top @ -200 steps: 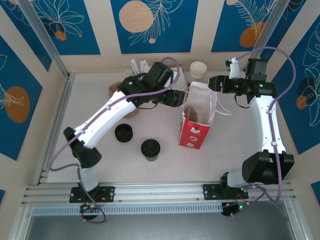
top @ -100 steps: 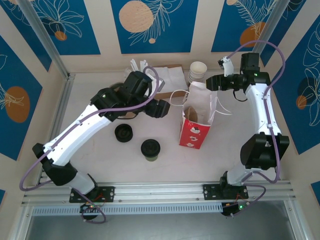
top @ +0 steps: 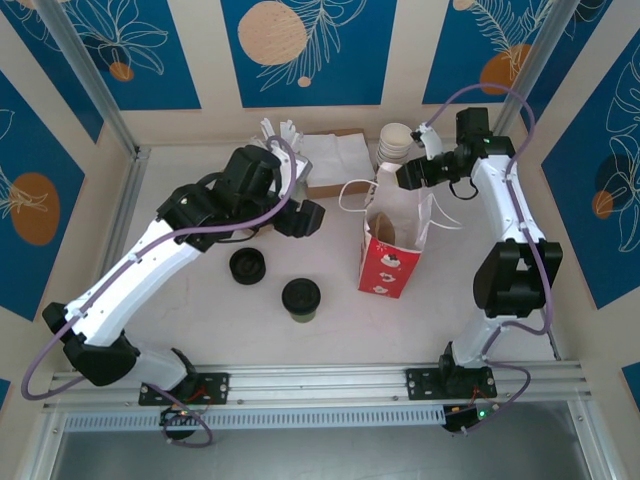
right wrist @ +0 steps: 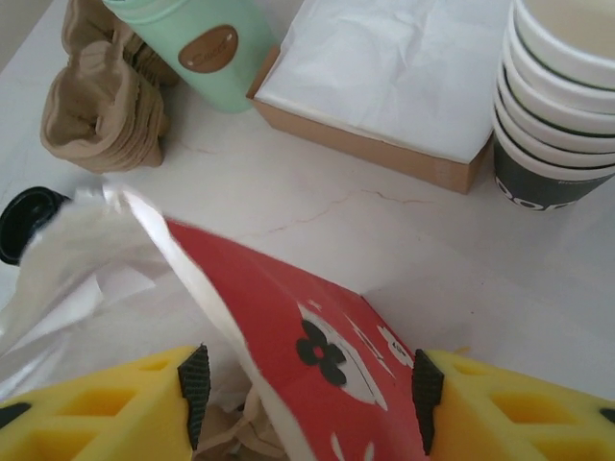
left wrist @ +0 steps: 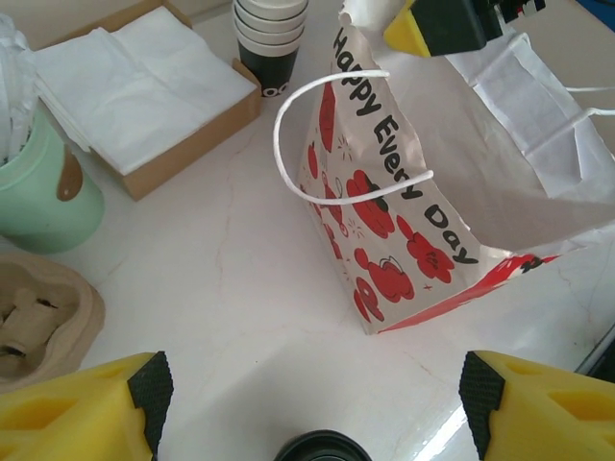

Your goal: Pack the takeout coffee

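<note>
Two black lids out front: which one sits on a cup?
The lid nearer the bag: an olive-green cup side shows under its near edge. The other lid, left of it, shows only black. The bag is red.

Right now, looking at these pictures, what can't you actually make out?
Bag bottom: top view, shaded by its own walls; contents unclear.
Black lid: left wrist view, cut by the bottom edge; any cup beneath unseen.
Stack of cups lettering: right wrist view, cut by the right edge.
Right end effector: right wrist view, bag rim between its fingers; contact unclear.
</note>
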Controlling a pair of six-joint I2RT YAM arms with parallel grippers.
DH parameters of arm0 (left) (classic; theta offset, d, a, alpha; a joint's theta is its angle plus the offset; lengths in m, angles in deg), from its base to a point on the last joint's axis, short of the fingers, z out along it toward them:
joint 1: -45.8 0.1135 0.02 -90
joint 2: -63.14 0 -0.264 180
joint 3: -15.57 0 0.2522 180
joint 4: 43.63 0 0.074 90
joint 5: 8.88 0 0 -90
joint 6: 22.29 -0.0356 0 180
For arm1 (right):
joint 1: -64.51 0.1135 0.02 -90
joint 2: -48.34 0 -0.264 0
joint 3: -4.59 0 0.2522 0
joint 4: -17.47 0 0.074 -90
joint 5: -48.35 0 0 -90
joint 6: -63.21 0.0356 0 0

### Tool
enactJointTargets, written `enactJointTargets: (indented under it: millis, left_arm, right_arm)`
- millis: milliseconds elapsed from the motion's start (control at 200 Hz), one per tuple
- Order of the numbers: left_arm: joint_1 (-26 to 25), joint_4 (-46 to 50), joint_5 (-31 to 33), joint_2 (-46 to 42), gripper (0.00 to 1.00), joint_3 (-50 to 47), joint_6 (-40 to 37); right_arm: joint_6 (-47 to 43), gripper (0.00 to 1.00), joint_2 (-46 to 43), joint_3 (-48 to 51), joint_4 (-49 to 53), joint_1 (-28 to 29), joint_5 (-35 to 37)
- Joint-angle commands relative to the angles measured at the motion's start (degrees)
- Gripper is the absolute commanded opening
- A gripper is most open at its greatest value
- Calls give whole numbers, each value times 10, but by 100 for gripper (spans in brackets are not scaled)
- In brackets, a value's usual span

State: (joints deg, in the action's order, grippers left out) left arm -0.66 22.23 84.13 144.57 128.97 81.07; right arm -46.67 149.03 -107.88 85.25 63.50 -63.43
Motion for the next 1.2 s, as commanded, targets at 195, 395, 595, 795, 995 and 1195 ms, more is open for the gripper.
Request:
enactJointTargets:
  millis: [195, 395, 595, 795, 995, 1195]
  left_arm:
    - [29, -10, -30, 14, 80, 24, -39]
    - [30, -27, -25, 2, 80, 14, -32]
    - [31, -23, -14, -3, 81, 13, -34]
    - [31, -21, -9, -8, 81, 10, -34]
    - [31, -29, -32, -5, 81, 6, -15]
    - [28, -40, -67, 10, 74, 13, 18]
  right_arm:
    - [-63, 11, -53, -1, -30, 21, -23]
    - [-92, 5, -149, 64, -100, 52, -26]
    - [-85, 5, -223, 133, -145, 98, 38]
    - [-61, 5, -285, 217, -210, 136, 102]
    - [-10, 5, -287, 219, -205, 149, 124]
    - [82, 6, -253, 182, -160, 161, 166]
